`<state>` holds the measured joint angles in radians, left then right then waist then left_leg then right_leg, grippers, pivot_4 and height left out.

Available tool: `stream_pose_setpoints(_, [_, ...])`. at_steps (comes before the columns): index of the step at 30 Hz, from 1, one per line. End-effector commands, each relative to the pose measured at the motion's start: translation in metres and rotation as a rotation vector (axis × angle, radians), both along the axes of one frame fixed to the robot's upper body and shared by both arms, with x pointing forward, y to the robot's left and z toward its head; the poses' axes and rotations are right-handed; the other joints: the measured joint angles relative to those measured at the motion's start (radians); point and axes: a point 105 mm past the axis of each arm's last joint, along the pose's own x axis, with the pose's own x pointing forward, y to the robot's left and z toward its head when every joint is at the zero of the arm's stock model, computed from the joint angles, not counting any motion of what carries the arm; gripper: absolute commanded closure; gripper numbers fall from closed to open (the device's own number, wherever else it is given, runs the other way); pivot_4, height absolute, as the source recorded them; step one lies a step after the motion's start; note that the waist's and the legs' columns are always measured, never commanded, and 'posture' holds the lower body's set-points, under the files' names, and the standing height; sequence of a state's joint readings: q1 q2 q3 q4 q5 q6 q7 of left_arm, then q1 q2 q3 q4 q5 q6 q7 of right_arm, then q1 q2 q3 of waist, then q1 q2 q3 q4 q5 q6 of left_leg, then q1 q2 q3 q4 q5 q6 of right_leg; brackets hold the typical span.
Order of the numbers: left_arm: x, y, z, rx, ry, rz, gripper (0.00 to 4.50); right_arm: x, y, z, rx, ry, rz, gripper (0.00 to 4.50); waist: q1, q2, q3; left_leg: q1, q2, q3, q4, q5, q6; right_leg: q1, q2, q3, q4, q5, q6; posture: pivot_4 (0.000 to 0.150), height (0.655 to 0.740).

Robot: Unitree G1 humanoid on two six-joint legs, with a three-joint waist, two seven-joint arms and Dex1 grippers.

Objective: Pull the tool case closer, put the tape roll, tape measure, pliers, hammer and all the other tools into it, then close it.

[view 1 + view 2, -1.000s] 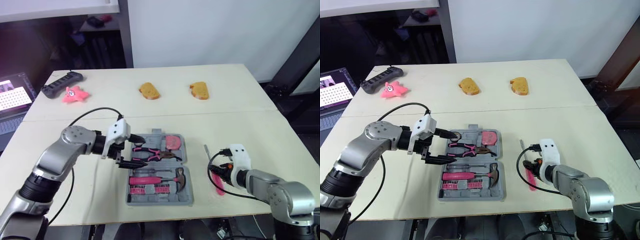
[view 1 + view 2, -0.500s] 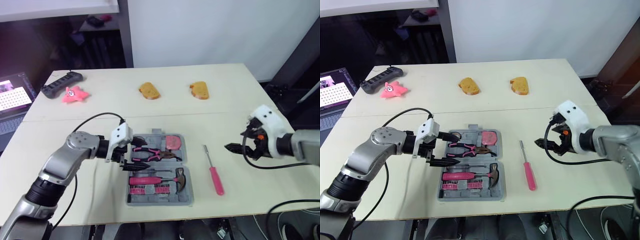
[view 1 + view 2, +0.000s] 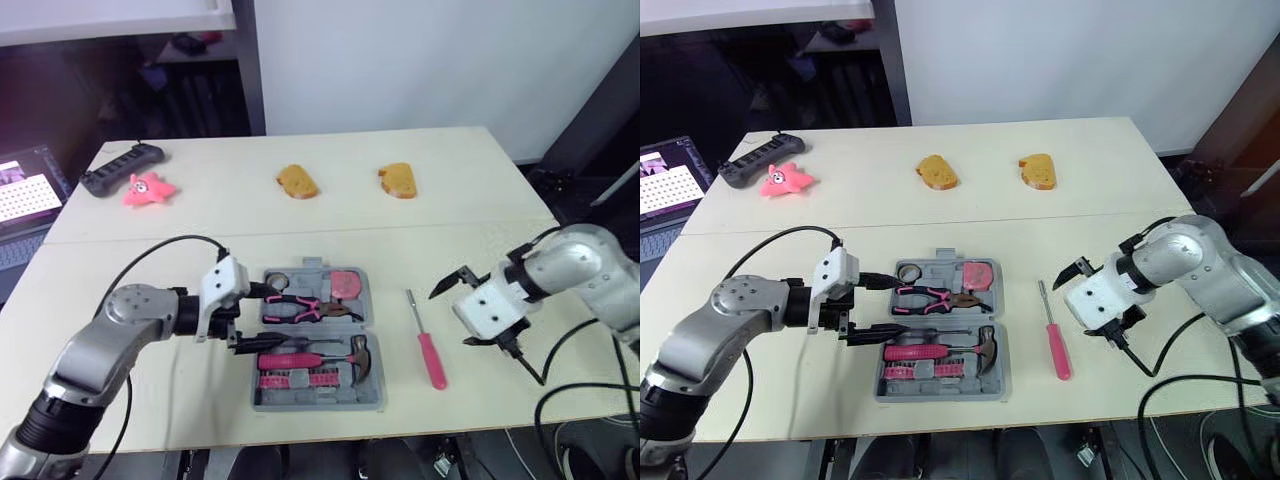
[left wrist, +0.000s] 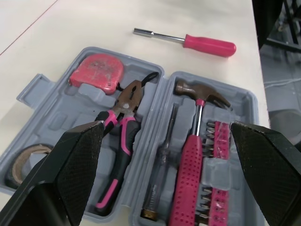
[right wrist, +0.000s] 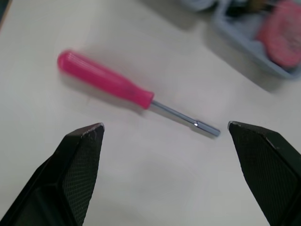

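So, head view: left pincer point(image 3: 262, 322) spread wide over the edge of the open tool case point(image 3: 320, 403); right pincer point(image 3: 450, 318) spread too, just beside the pink screwdriver point(image 3: 426, 342) on the bench point(image 3: 300, 215).

Left wrist: pliers point(image 4: 120, 123), hammer point(image 4: 188, 160), tape measure point(image 4: 96, 70) and tape roll point(image 4: 29, 151) all sit in the case ahead of the fingers.

Right wrist: screwdriver lies ahead of that pincer, untouched.

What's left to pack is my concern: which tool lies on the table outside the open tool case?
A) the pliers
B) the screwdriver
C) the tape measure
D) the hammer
B: the pink-handled screwdriver lies on the bare table to the right of the tool case, while the hammer, pliers and tape measure sit in the case.
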<state>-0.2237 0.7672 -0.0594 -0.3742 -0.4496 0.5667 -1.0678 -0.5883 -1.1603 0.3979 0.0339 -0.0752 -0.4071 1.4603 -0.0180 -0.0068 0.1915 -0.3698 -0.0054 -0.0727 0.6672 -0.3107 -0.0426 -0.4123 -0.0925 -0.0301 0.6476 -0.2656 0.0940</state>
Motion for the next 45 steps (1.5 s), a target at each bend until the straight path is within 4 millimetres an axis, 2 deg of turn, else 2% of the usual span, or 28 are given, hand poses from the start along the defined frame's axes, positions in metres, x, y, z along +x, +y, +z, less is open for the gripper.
stream_pose_setpoints(1, [-0.005, 0.005, 0.010, -0.001, -0.036, 0.030, 0.00, 0.002, 0.004, -0.016, -0.148, -0.001, 0.228, 0.04, -0.003, 0.000, 0.000, 0.000, 0.000, 0.000, 0.000, 0.000, 0.000, 0.000, 0.000, 0.000, 0.000, 0.000, 0.000, 0.150, 0.7400])
stream_pose_setpoints(4, [-0.008, 0.007, 0.011, 0.004, -0.036, 0.052, 0.00, 0.002, 0.013, -0.032, -0.197, 0.023, 0.349, 0.04, 0.000, 0.001, 0.000, 0.000, 0.000, 0.000, 0.000, 0.000, 0.000, 0.000, 0.000, 0.001, 0.000, 0.000, -0.001, 0.150, 0.7400])
stream_pose_setpoints(7, [-0.011, 0.008, 0.012, 0.011, -0.034, 0.068, 0.00, 0.007, 0.015, -0.043, -0.231, 0.031, 0.398, 0.04, 0.005, 0.001, 0.001, 0.000, 0.000, 0.000, 0.000, 0.001, -0.002, 0.000, 0.000, 0.000, 0.000, 0.000, -0.001, 0.150, 0.7400])
stream_pose_setpoints(19, [-0.020, 0.015, 0.015, 0.032, -0.033, 0.124, 0.00, 0.022, 0.024, -0.066, -0.297, 0.040, 0.496, 0.04, 0.001, 0.001, 0.001, 0.000, 0.000, 0.000, 0.000, 0.002, -0.004, 0.000, 0.000, 0.001, 0.001, 0.001, -0.002, 0.150, 0.7400])
stream_pose_setpoints(22, [-0.020, 0.015, 0.016, 0.034, -0.032, 0.127, 0.00, 0.024, 0.026, -0.070, -0.308, 0.033, 0.512, 0.86, 0.001, 0.000, 0.000, 0.001, 0.000, -0.001, 0.000, 0.003, -0.005, 0.000, 0.000, 0.001, 0.001, 0.001, -0.002, 0.150, 0.7400])
stream_pose_setpoints(28, [-0.018, 0.015, 0.017, 0.034, -0.036, 0.128, 0.00, 0.027, 0.023, -0.072, -0.331, 0.046, 0.493, 3.85, -0.002, 0.000, 0.000, 0.002, 0.000, -0.001, 0.000, 0.003, -0.006, 0.001, 0.001, 0.001, 0.001, 0.002, -0.003, 0.150, 0.7400])
stream_pose_setpoints(29, [-0.018, 0.015, 0.017, 0.034, -0.036, 0.127, 0.00, 0.027, 0.021, -0.069, -0.327, 0.043, 0.476, 4.13, -0.002, 0.000, 0.000, 0.002, 0.001, -0.001, 0.000, 0.003, -0.006, 0.001, 0.001, 0.001, 0.001, 0.002, -0.003, 0.150, 0.7400])
stream_pose_setpoints(31, [-0.018, 0.015, 0.017, 0.035, -0.036, 0.127, 0.00, 0.028, 0.019, -0.064, -0.317, 0.040, 0.451, 4.12, 0.000, 0.000, 0.000, 0.002, 0.000, -0.001, 0.000, 0.003, -0.006, 0.001, 0.001, 0.001, 0.001, 0.002, -0.003, 0.150, 0.7400])
stream_pose_setpoints(35, [-0.016, 0.015, 0.016, 0.034, -0.038, 0.120, 0.00, 0.031, 0.013, -0.050, -0.217, 0.030, 0.251, 4.12, 0.006, 0.000, 0.000, 0.002, 0.000, -0.001, -0.001, 0.003, -0.006, 0.001, 0.001, 0.001, 0.001, 0.002, -0.003, 0.150, 0.7400])
stream_pose_setpoints(38, [-0.013, 0.015, 0.016, 0.034, -0.040, 0.112, 0.00, 0.030, 0.016, -0.038, -0.025, 0.050, -0.004, 4.12, 0.008, 0.000, 0.000, 0.001, 0.000, -0.002, -0.001, 0.003, -0.006, 0.001, 0.001, 0.000, 0.001, 0.002, -0.003, 0.150, 0.7400])
stream_pose_setpoints(40, [-0.012, 0.014, 0.015, 0.035, -0.041, 0.103, 0.00, 0.029, 0.017, -0.033, 0.124, 0.071, -0.250, 4.12, 0.008, 0.000, 0.000, 0.001, 0.000, -0.002, -0.001, 0.003, -0.006, 0.001, 0.001, 0.000, 0.001, 0.002, -0.003, 0.150, 0.7400])
stream_pose_setpoints(43, [-0.009, 0.014, 0.015, 0.035, -0.043, 0.091, 0.00, 0.019, 0.012, -0.029, 0.259, 0.149, -0.621, 4.12, 0.009, 0.000, 0.000, 0.000, 0.000, -0.003, 0.000, 0.003, -0.006, 0.001, 0.001, 0.000, 0.001, 0.002, -0.003, 0.150, 0.7400])
stream_pose_setpoints(45, [-0.007, 0.014, 0.016, 0.035, -0.046, 0.085, 0.00, 0.022, 0.006, -0.027, 0.388, 0.207, -0.989, 4.12, 0.005, 0.000, 0.000, 0.000, 0.000, -0.003, 0.000, 0.003, -0.005, 0.001, 0.001, 0.000, 0.001, 0.002, -0.003, 0.150, 0.7400])
